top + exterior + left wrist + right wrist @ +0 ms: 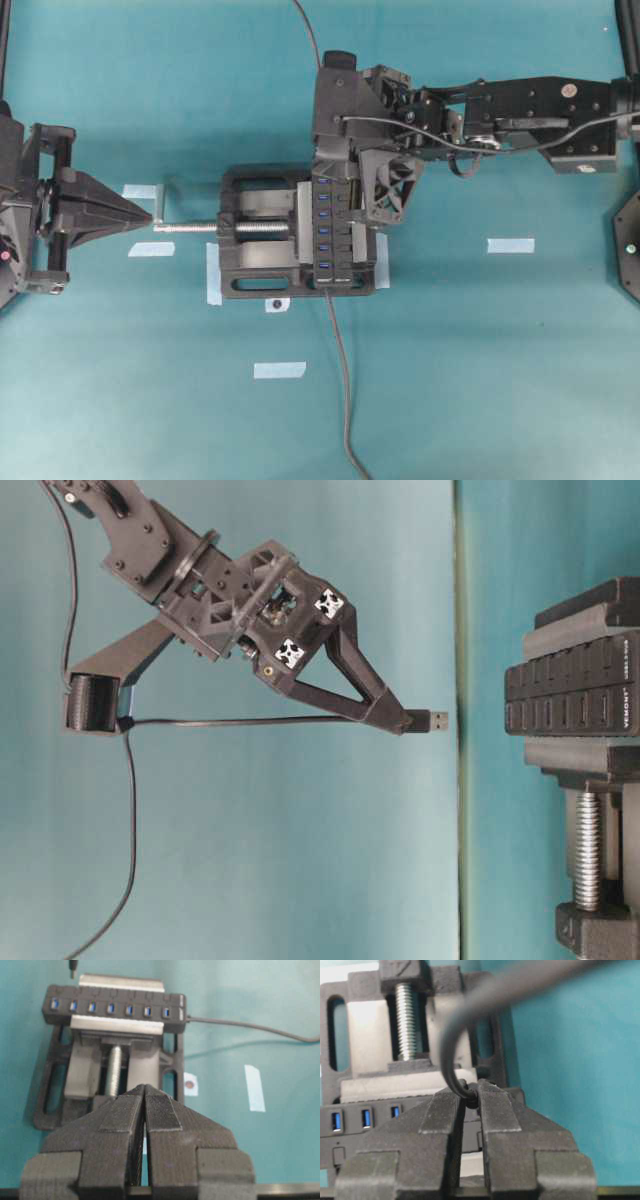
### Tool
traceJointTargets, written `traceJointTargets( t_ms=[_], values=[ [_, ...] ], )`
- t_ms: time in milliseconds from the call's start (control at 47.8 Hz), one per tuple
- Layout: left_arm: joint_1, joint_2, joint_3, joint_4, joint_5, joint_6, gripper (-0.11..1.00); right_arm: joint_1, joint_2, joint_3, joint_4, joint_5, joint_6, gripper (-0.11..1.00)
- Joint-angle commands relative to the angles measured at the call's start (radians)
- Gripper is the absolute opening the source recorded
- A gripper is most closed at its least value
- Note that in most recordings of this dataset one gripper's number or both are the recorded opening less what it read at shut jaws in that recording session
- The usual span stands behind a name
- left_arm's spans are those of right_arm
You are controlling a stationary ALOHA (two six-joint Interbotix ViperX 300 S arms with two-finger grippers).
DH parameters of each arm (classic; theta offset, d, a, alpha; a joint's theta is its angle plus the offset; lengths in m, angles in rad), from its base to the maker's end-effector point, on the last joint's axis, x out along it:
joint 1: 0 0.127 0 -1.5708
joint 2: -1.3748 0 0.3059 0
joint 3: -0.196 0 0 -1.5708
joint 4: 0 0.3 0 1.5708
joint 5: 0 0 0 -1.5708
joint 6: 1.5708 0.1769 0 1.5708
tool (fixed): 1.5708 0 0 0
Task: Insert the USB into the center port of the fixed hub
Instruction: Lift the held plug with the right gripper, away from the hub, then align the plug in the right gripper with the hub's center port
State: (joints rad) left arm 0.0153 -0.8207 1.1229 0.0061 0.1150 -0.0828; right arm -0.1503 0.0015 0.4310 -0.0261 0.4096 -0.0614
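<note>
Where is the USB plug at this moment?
In the table-level view the USB sticks out of the right gripper, whose jaws pinch it, apart from the fixed hub on the right.

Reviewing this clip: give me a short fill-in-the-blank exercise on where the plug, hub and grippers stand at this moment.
1. The USB is held by the ____ gripper.
2. The fixed hub is clamped in a black ____ with a silver screw.
3. The left gripper is shut and holds ____.
4. In the table-level view, the plug's metal tip is ____ from the hub, not yet in a port.

Missing words: right; vise; nothing; apart
</note>
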Motion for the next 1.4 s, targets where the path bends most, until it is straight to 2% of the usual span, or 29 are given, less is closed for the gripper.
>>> traceJointTargets(
  t_ms=[0, 732, 1381],
  values=[
    [0.002, 0.002, -0.011, 0.002, -0.005, -0.002, 0.0, 0.011, -0.031, -0.025, 0.002, 0.002, 0.005, 0.07],
    [0.002, 0.002, -0.012, 0.002, -0.005, -0.003, 0.0, 0.055, 0.0, -0.02, 0.02, 0.006, 0.012, 0.07],
    [0.002, 0.002, -0.012, 0.002, -0.005, -0.003, 0.0, 0.061, 0.048, -0.012, 0.02, 0.002, 0.032, 0.07]
  ],
)
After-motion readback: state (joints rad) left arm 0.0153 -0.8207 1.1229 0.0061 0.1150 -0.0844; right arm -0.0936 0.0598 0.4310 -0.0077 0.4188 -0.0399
